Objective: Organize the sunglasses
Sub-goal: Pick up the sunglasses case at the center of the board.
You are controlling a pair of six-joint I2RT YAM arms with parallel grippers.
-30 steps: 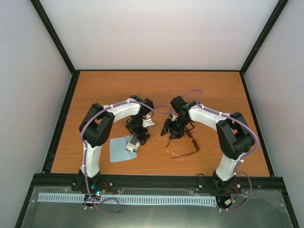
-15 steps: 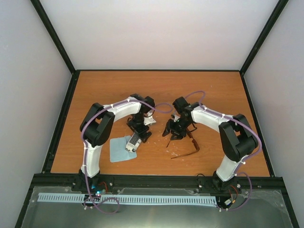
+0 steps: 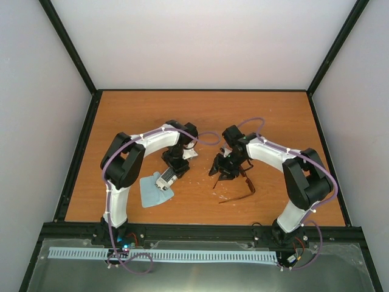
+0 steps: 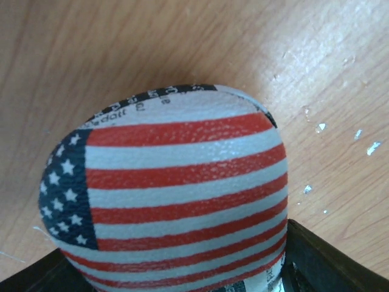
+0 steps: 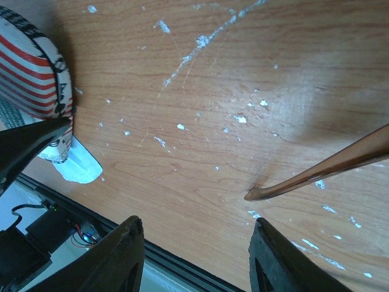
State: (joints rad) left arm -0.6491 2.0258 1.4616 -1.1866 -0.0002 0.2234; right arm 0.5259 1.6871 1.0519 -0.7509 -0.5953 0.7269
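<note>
The sunglasses (image 3: 245, 182) lie on the table at right of centre, thin reddish-brown frame, one temple arm reaching toward the near edge. My right gripper (image 3: 221, 171) hovers just left of them, open and empty. In the right wrist view (image 5: 194, 258) only a temple arm tip (image 5: 316, 173) shows, to the right of the open jaws. My left gripper (image 3: 171, 172) is shut on the striped case (image 3: 163, 180), which it holds low over the cloth's edge. The case (image 4: 182, 182) fills the left wrist view, between the fingers (image 4: 322, 261).
The light blue cloth (image 3: 151, 192) lies flat under and left of the case, near the front left. The case (image 5: 33, 67) and a cloth corner (image 5: 79, 167) show at left in the right wrist view. White flecks dot the wood. A black rail (image 3: 200, 229) edges the table front.
My left gripper has swung the case a little to the left, further over the cloth. The right gripper and the sunglasses have barely moved.
</note>
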